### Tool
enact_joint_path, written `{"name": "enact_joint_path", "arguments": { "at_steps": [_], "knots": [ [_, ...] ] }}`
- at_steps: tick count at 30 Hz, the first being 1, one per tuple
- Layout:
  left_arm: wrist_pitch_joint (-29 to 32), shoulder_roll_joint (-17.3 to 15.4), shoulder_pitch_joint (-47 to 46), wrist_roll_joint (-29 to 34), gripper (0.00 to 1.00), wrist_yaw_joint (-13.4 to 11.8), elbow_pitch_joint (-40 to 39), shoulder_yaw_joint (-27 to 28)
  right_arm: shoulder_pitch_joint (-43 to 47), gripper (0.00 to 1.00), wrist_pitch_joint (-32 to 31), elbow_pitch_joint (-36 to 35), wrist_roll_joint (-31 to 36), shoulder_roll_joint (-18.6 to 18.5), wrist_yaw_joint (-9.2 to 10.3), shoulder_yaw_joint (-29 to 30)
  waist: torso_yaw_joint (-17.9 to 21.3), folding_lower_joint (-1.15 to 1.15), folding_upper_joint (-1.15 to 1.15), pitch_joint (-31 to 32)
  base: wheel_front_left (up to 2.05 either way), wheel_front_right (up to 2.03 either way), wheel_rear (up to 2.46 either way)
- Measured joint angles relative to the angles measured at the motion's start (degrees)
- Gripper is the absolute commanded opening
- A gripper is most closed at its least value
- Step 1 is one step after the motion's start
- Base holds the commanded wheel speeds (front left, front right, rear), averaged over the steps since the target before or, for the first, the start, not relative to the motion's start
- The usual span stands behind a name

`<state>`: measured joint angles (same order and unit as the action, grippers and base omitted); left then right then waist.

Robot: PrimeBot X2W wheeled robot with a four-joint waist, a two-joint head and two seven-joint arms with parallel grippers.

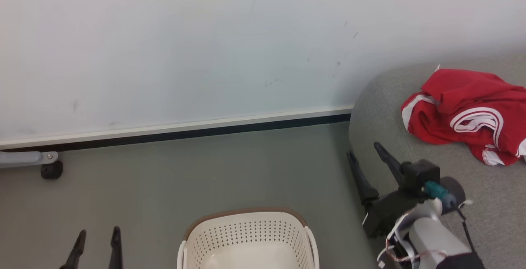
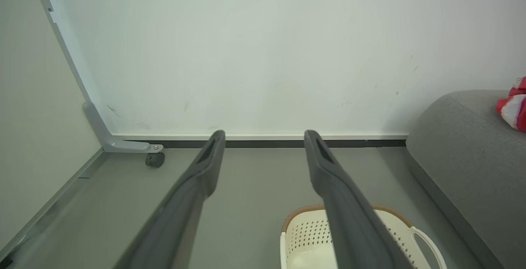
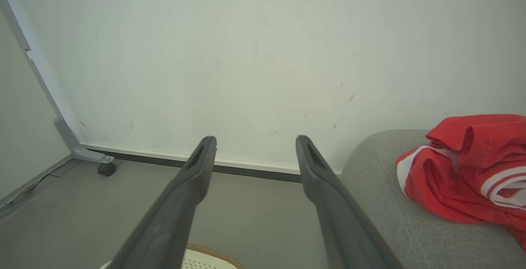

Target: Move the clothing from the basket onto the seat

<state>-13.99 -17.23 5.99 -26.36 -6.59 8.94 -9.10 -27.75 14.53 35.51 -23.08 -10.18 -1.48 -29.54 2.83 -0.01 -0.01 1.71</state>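
1. The left pincer [image 1: 99,231] is released and empty, above the floor [image 1: 205,170].
2. The basket [image 1: 246,232] stands on the floor between both pincers.
3. The right pincer [image 1: 362,148] is released and empty, at the seat [image 1: 493,199] edge.
4. The clothing [image 1: 464,108] lies heaped on the seat.

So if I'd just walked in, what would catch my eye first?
The bright red clothing heaped on the grey seat at the right, vivid against the pale wall. Next, the cream basket on the floor at bottom centre, no red in the part that shows, and the right gripper, open, beside the seat's edge.
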Motion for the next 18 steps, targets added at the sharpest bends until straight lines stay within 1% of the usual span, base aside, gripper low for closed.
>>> {"name": "enact_joint_path", "arguments": {
  "at_steps": [4, 9, 14, 18],
  "knots": [
    [-0.3, 0.2, 2.7, -0.3, 1.0, 0.0, -1.0, 2.4, 4.7, 1.0, 0.0, -4.7, 1.5, 0.2, 2.89, 0.0, 0.3, 0.0, 0.0, 0.6, 0.0, 0.0, 0.0],
    [-0.3, 1.3, 5.8, -0.3, 1.0, -0.5, -3.1, 4.2, 10.8, 1.0, 0.0, -11.1, 2.2, 0.1, 5.63, 0.2, 1.2, 0.01, 0.01, 1.0, 0.0, 0.0, 0.0],
    [-0.3, 2.5, 7.9, 0.0, 1.0, -0.5, -5.0, 5.5, 16.0, 1.0, 0.0, -16.7, 3.0, -0.9, 6.72, 1.2, 2.1, 0.0, 0.01, 0.9, 0.0, 0.0, 0.0],
    [-0.3, 3.3, 9.0, 1.5, 1.0, -0.5, -6.3, 6.1, 19.1, 1.0, 0.0, -21.0, 3.9, -1.8, 7.57, 3.0, 2.7, 0.01, 0.01, 0.7, 0.0, 0.0, 0.0]
  ]
}}
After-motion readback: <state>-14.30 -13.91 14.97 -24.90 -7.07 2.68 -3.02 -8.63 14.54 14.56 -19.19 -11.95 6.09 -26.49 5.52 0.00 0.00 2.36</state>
